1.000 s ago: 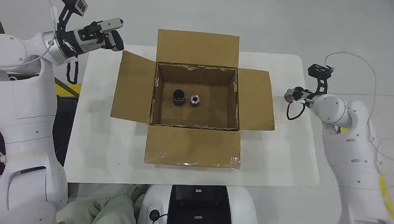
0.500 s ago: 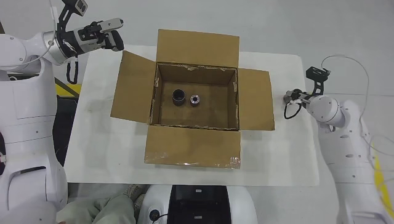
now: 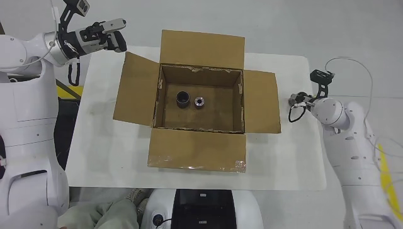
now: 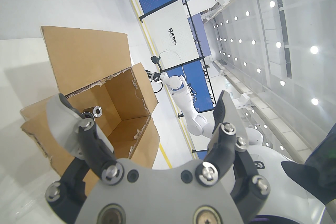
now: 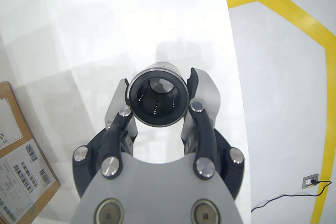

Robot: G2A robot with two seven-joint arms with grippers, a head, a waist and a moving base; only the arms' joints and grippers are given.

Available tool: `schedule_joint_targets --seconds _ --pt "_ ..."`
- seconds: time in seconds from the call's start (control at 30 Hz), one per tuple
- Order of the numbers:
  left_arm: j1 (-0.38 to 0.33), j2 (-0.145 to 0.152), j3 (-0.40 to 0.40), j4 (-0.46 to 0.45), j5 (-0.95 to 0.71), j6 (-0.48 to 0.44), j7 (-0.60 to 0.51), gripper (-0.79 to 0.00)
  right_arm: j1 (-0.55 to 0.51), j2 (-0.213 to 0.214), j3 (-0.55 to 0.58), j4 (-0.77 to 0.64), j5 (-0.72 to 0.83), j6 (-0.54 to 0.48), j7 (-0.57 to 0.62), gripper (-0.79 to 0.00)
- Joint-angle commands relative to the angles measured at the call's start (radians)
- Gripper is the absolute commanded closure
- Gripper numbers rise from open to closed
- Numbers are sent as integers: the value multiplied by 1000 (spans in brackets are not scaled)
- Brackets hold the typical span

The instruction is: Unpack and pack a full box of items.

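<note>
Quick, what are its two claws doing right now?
Left gripper: open, empty.
Right gripper: opening around a bearing, letting it go.

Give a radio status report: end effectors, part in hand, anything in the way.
Left end effector open, off to one side of box. Right end effector opening around bearing, opposite side. Dark cylinder, silver ring in box. Open flap lies between.

Open cardboard box (image 3: pixel 258 100), two metal bearings (image 3: pixel 183 97) inside, third bearing (image 5: pixel 160 101) being released on table beside it
</note>
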Motion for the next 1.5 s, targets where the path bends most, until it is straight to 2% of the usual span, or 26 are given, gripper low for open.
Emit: schedule_joint_targets --seconds 0.0,0.23,0.6,0.87,1.07,1.2,1.47 --pt "0 0 0 0 0 0 0 -785 -3 1 3 -8 -1 1 2 -391" --pt "0 0 0 0 0 0 0 -785 -44 12 52 -115 -3 3 18 -579" --pt "0 0 0 0 0 0 0 -785 -142 24 129 -405 -9 33 8 -699" --pt "0 0 0 0 0 0 0 -785 -201 28 97 -638 -73 3 28 -730" --pt "0 0 0 0 0 0 0 -785 -243 30 17 -795 -140 -89 50 -745" --pt "0 0 0 0 0 0 0 -785 -247 29 -43 -827 -142 -150 67 -748" --pt "0 0 0 0 0 0 0 -785 -181 18 -147 -796 -123 -190 73 -686"
